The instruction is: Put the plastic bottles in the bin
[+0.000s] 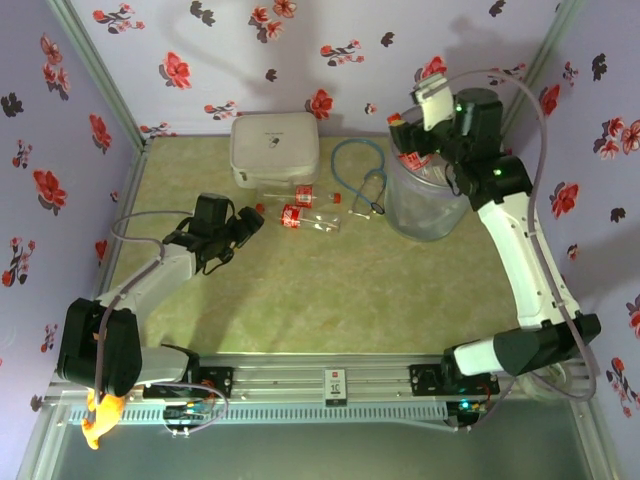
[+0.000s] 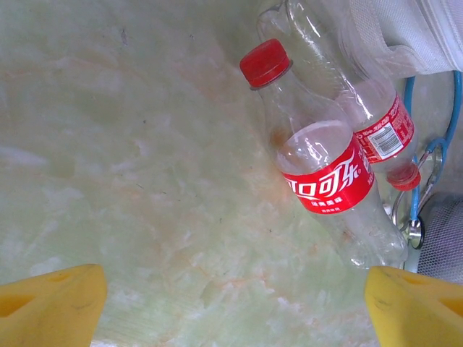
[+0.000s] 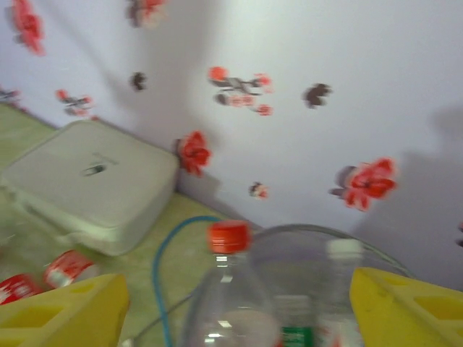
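Plastic bottles (image 2: 322,177), two clear red-labelled ones, lie side by side on the pale green marbled table (image 1: 330,290), right by the white rectangular case (image 1: 275,148). Left gripper (image 1: 247,224) sits near them, fingers spread wide, holding nothing. Right gripper (image 3: 239,307) is wide open too, over the translucent cylindrical bin (image 1: 428,212). A red-capped clear bottle (image 3: 228,289) stands in the bin, beyond its fingers, and a white-capped bottle (image 3: 344,253) sits inside the bin.

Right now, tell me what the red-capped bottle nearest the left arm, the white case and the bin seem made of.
Red-capped bottle: thin clear plastic, glossy; the table shows through, highlights glint.
White case: probably matte fabric or soft plastic; rounded corners, seam-like edge.
Bin: translucent greyish plastic, slightly frosted; contents show dimly.
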